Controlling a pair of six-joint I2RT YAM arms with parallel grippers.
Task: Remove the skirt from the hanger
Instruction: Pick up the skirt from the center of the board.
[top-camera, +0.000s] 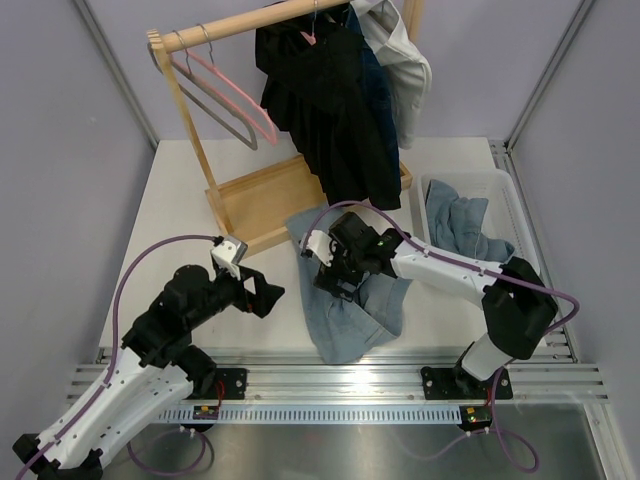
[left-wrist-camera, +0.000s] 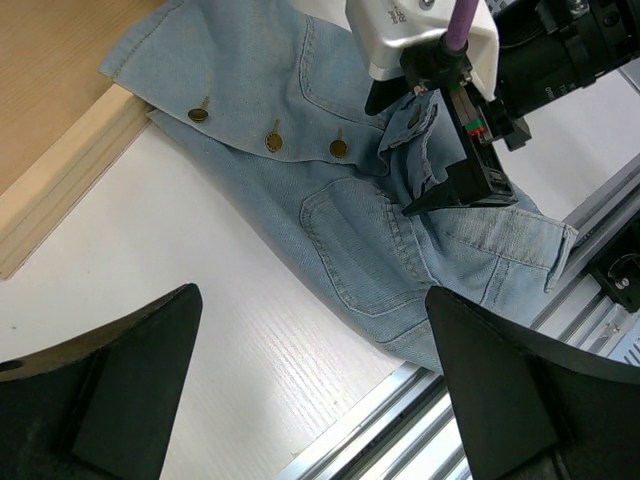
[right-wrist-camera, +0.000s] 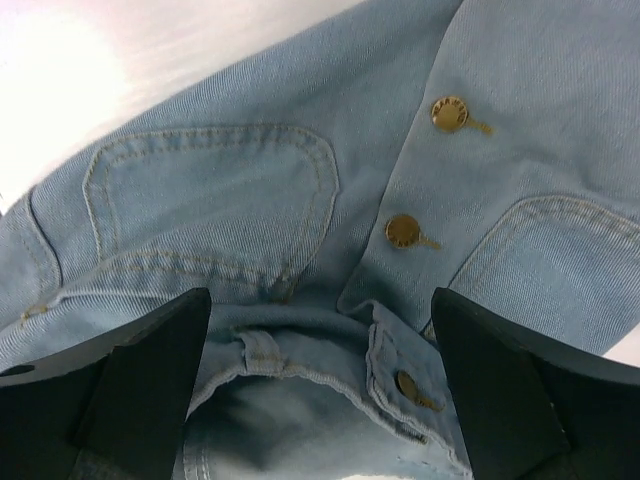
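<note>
Right claw (top-camera: 333, 283), wide open, straddles the skirt (top-camera: 350, 325) at five o'clock from the rack (top-camera: 262, 190), seemingly ready to pinch its waistband.

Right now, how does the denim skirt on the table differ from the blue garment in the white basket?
The denim skirt lies spread on the table; the blue garment is bunched in the white basket. The skirt is paler, with brass buttons showing; the garment is darker, with none visible. The open right tool sits over the skirt, nothing over the garment. Both are blue and lie loose, not hung.
</note>
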